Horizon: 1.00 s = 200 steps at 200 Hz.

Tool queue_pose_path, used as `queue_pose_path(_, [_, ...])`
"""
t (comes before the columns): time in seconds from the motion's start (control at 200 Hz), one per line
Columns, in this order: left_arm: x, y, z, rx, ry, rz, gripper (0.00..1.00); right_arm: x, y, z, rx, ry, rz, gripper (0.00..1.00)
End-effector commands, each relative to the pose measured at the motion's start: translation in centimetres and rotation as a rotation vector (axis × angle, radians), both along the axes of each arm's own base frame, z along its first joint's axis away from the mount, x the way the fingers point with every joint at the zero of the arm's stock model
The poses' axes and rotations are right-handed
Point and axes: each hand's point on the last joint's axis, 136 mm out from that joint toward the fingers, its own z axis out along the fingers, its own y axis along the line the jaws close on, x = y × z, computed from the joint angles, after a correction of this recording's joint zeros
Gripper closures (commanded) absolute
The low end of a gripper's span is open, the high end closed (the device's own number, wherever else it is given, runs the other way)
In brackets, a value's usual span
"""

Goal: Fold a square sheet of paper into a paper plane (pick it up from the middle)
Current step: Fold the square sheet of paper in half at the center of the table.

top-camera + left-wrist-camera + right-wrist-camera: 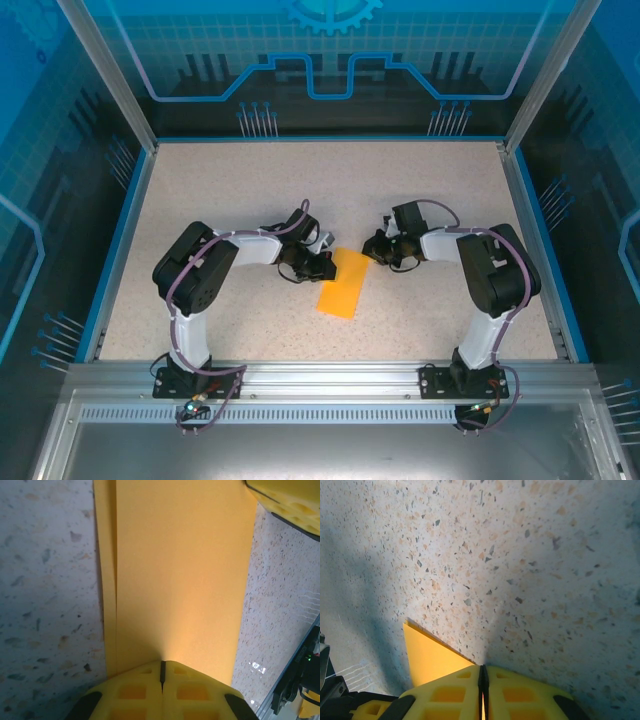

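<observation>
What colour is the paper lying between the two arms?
Plain orange-yellow, no print; the paper shows best in the left wrist view.

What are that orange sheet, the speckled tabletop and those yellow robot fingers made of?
The orange sheet looks like thin matte paper: it lies flat with a sharp folded edge. The tabletop seems a stone-like or laminate surface, pale with dark flecks. The yellow fingers look like moulded plastic or rubber, with a grid of square recesses; which, I cannot tell.
</observation>
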Motion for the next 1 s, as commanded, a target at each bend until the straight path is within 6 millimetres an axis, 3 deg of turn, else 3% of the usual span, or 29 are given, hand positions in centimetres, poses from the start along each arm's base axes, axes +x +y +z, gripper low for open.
queue_pose_path(0.0, [-4.0, 6.4, -7.5, 0.351, 0.132, 0.028, 1.00, 0.6, -0.1, 1.7, 0.032, -0.022, -0.001, 0.88])
queue_pose_path(0.1, [-3.9, 6.3, -7.4, 0.349, 0.129, 0.030, 1.00, 0.9, -0.1, 2.2, 0.044, -0.038, -0.005, 0.88])
queue_pose_path(0.325, [-3.9, 6.3, -7.4, 0.348, 0.131, 0.030, 1.00, 0.1, -0.5, -0.7, 0.014, 0.024, -0.014, 0.88])
queue_pose_path(0.545, [-4.1, 6.4, -7.6, 0.351, 0.132, 0.031, 1.00, -1.9, -2.8, -3.7, -0.124, 0.161, -0.061, 0.88])
queue_pose_path(0.655, [-4.0, 6.4, -7.6, 0.351, 0.133, 0.032, 1.00, -1.6, -2.6, -3.7, -0.099, 0.194, -0.069, 0.88])
queue_pose_path(0.81, [-4.0, 6.3, -7.5, 0.348, 0.132, 0.032, 1.00, -1.2, -1.3, -2.1, 0.037, 0.125, -0.066, 0.88])
queue_pose_path(0.995, [-4.0, 6.4, -7.4, 0.346, 0.130, 0.034, 1.00, 0.0, -0.4, 5.0, 0.127, -0.070, -0.007, 0.87])
